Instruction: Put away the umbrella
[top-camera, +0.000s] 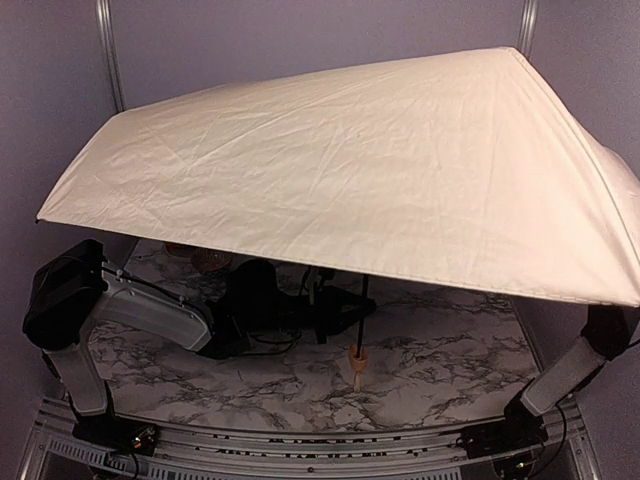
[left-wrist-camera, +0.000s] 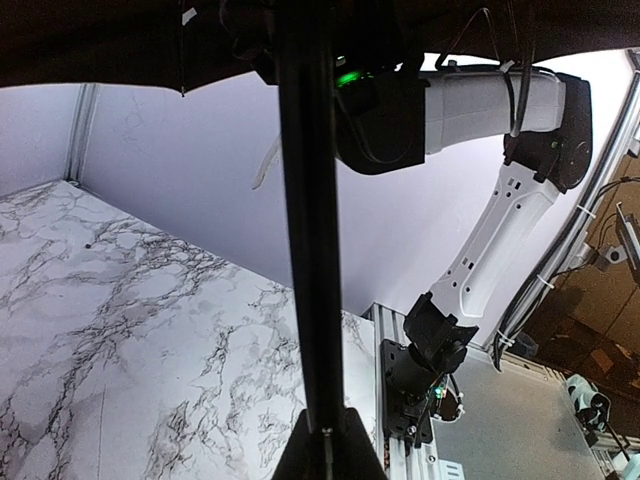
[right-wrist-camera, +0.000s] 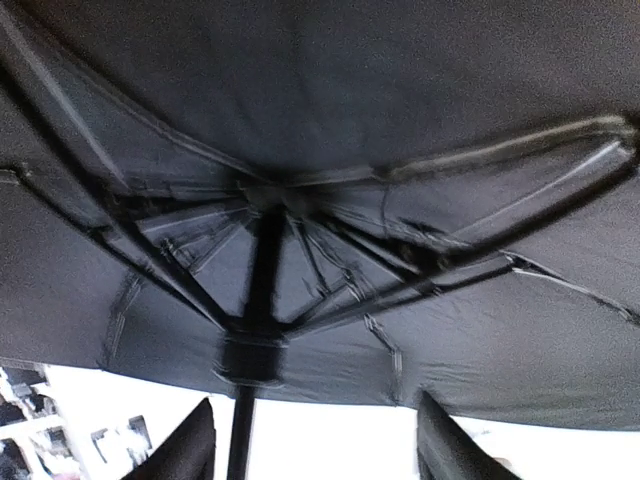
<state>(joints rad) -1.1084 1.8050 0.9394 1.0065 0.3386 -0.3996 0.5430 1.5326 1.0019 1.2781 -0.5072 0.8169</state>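
You see the open umbrella (top-camera: 340, 170) spread above almost the whole marble worktop (top-camera: 450, 360), with the cream canopy's rim overhanging both arms. Its wooden handle (top-camera: 358, 362) sits low near the middle of the worktop's near edge. Your left gripper (left-wrist-camera: 322, 440) pinches the black shaft (left-wrist-camera: 310, 250). Your right gripper (right-wrist-camera: 315, 400) is spread beneath the ribs (right-wrist-camera: 470, 255), with the shaft just beside one finger.
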